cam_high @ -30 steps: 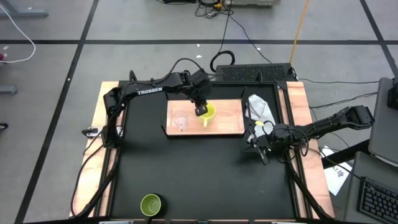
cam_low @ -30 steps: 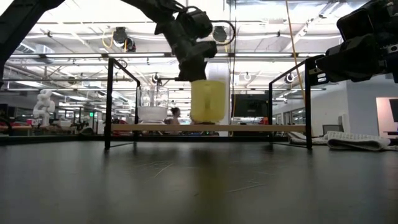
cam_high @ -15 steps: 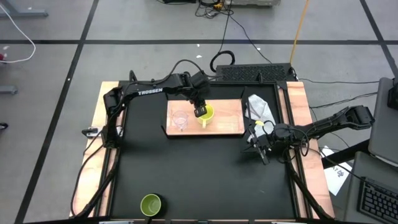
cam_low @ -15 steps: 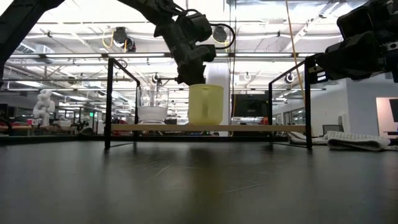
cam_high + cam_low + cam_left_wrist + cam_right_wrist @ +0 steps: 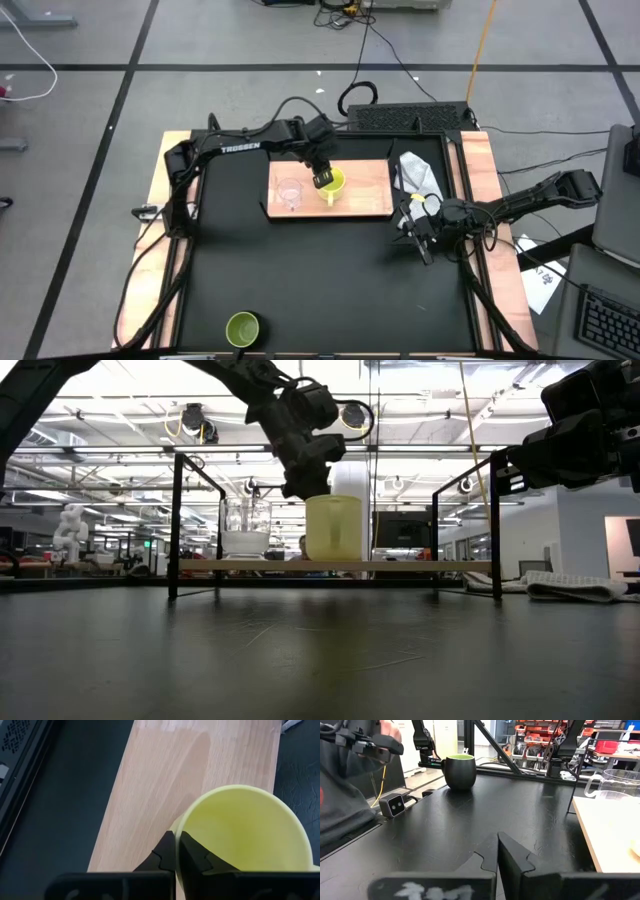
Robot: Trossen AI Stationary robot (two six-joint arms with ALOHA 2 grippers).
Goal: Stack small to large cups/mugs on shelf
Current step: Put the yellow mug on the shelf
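- The left gripper (image 5: 323,179) is over the shelf (image 5: 370,190). Its fingers (image 5: 167,851) are clenched on the rim of the yellow mug (image 5: 333,184): one inside the wall and one outside, as the left wrist view shows.
- In the low view the yellow mug (image 5: 333,528) appears to have its base on the shelf (image 5: 400,566) or a hair above it; which, I cannot tell.
- From the yellow mug, the glass cup (image 5: 290,193) stands at about nine o'clock on the same board, apart from it and upright.
- The right gripper (image 5: 419,236) waits at about four o'clock from the shelf, near the worktop's (image 5: 330,280) right edge. Its fingers (image 5: 496,851) are pressed together on nothing.
- The green mug (image 5: 242,327) sits well apart at about seven o'clock from the shelf, close to the worktop's front edge, upright.
- A white cloth (image 5: 418,172) lies just beside the shelf at three o'clock.
- Progress, as I judge it: two of the three vessels are on the shelf, side by side rather than nested. The yellow mug's release is not yet done.
- Left to do: let go of the yellow mug, fetch the green mug across the worktop, and bring it to the shelf to complete the small-to-large order.
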